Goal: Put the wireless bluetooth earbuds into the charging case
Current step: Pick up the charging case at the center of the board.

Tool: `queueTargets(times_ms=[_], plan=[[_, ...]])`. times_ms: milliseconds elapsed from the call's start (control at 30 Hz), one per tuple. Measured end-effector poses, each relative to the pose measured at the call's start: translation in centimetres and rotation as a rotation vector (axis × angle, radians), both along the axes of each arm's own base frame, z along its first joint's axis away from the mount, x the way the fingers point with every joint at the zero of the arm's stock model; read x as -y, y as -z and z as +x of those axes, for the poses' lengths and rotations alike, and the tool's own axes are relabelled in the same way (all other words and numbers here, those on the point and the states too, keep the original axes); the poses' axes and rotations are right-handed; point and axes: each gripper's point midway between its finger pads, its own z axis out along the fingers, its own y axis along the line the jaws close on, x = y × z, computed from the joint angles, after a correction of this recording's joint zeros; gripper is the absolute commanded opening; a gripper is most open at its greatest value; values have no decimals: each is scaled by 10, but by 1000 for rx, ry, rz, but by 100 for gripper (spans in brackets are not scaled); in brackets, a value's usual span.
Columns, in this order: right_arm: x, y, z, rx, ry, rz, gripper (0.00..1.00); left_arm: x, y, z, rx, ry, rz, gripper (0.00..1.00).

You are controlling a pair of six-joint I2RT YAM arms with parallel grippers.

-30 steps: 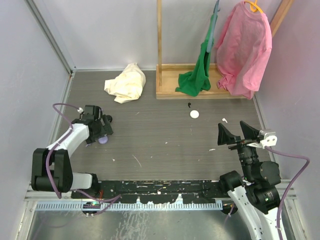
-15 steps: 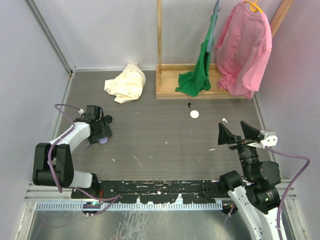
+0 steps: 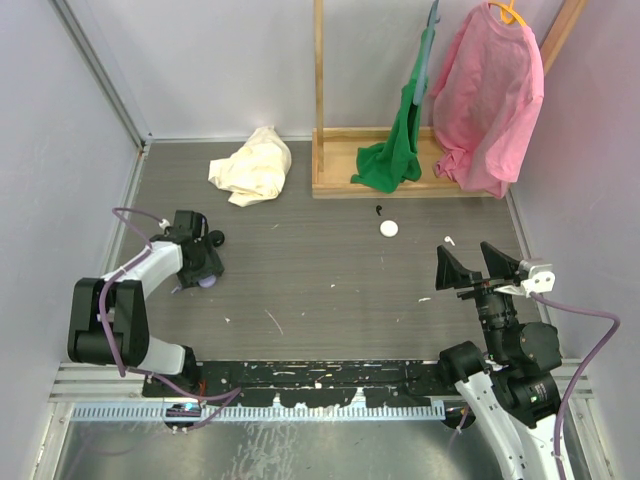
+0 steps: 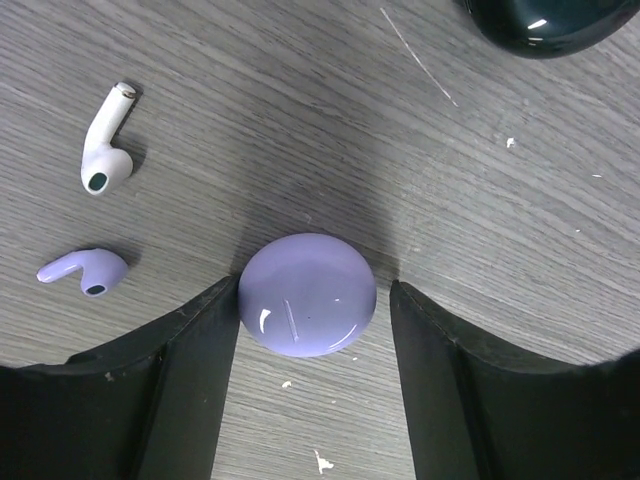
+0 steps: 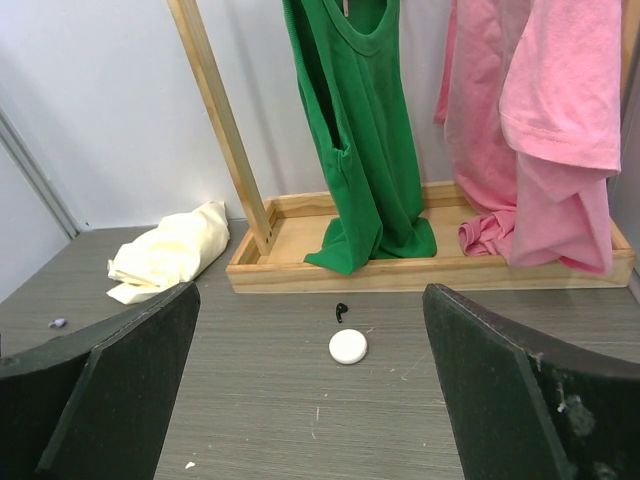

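so the left gripper [image 4: 312, 292] is down at the table with its two fingers [image 4: 180, 390] either side of the purple charging case [image 4: 307, 300]. One finger looks like it's touching the case's side and the other has a thin sliver of gap, so the jaws are only narrowly apart around it and not clamped on yet. The case sits flat on the wood-grain table [image 4: 300, 120] and from above it's just a smooth rounded dome, looks closed to me

The two buds lie loose on the table off to one side of the case in the wrist view. The purple earbud [image 4: 85, 272] is the nearer one, just beside that side's finger, and the white earbud [image 4: 105, 150] is a bit beyond it. Neither touches the case or the other bud. On the case's other side, up in the far corner, there's a glossy black rounded thing [image 4: 540, 20], can't tell what it is

From overhead, a white round puck [image 3: 388, 228] is well apart from the case, with a tiny black bit [image 3: 378, 210] just beside it. A crumpled cream cloth [image 3: 253, 167] lies past the case toward the back wall. Further off is a wooden rack [image 3: 340, 185] with a green shirt [image 3: 395, 150] and a pink shirt [image 3: 487, 100] hanging on it

The right gripper [image 3: 466, 262] is way across the table from the case, jaws spread wide, nothing in them
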Motion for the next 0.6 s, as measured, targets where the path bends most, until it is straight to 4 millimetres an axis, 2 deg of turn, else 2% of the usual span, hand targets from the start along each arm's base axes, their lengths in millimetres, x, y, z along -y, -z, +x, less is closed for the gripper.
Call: queueTargets(times_ms=[333,500,600], plan=[[-1,0,0,0,-6,-2,100,5,0,2,-2,16,-27,45],[-5,1,1,-5,-26,-8,100,14,-1,2,-2,46,-50,44],[-10,4,4,-21,-43,-16,100,27,-1,1,-2,100,-56,44]])
